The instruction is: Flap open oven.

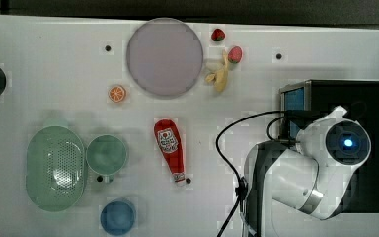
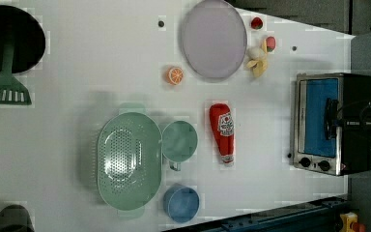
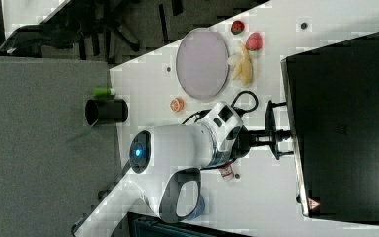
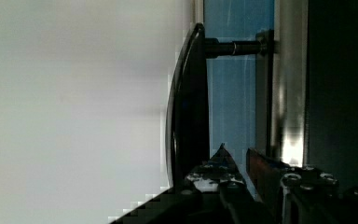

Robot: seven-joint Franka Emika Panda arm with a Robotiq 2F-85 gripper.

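Observation:
The oven (image 1: pixel 355 94) stands at the top view's right edge. It is a black-topped box with a silver frame, and its blue-tinted door (image 2: pixel 321 116) is closed flat against that frame. Small black knobs (image 2: pixel 314 164) sit beside the door. My gripper (image 2: pixel 332 118) reaches over the oven's top to the black bar handle (image 2: pixel 329 104). In the right view the gripper (image 3: pixel 275 136) is at the handle (image 3: pixel 271 111). The wrist view shows the handle (image 4: pixel 186 102) running down to my gripper (image 4: pixel 200 179), with both fingers (image 4: pixel 221 161) between the bar and the door.
A purple plate (image 1: pixel 164 57), a banana (image 1: pixel 220 74), strawberries (image 1: pixel 234 54) and an orange slice (image 1: pixel 117 94) lie at the top view's top. A ketchup bottle (image 1: pixel 170 148), green cup (image 1: pixel 107 154), green colander (image 1: pixel 56 168) and blue cup (image 1: pixel 118 217) lie to the top view's left of the arm. A black cable (image 1: pixel 225 153) loops beside the arm.

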